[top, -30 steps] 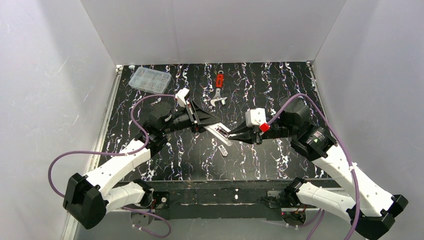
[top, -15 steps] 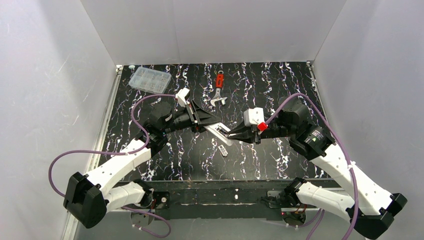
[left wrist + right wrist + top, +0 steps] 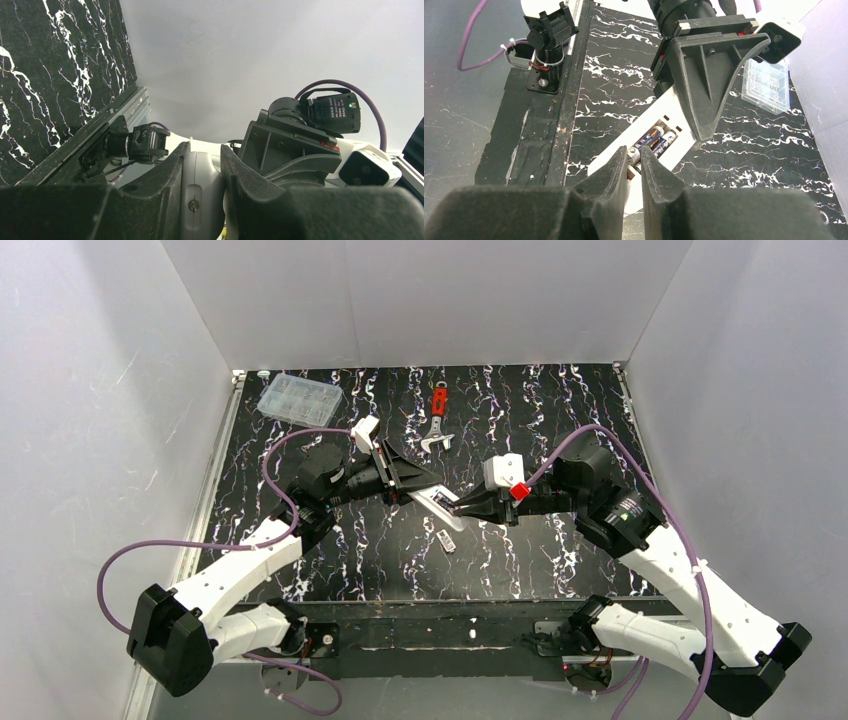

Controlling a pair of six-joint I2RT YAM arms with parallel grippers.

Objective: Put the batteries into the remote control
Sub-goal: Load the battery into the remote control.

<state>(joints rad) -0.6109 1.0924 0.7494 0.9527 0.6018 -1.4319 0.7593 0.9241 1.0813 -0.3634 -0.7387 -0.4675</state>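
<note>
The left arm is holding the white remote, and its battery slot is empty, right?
No, the slot isn't empty. The right wrist view shows two batteries lying side by side in the remote control. The rest is right: the left gripper does hold it.

The right tool (image 3: pixel 634 156) comes in from 6 o'clock, its two dark fingers (image 3: pixel 616 167) set close with a thin gap, tips at the near end of two dark cylindrical batteries (image 3: pixel 655 140) lying side by side in the open back of a slim white rectangular remote control (image 3: pixel 649 119). From 12 o'clock the left tool (image 3: pixel 699 131) clamps that remote above the black white-veined worktop (image 3: pixel 614 75). A clear plastic compartment box (image 3: pixel 768 86) lies at 2 o'clock.
</note>
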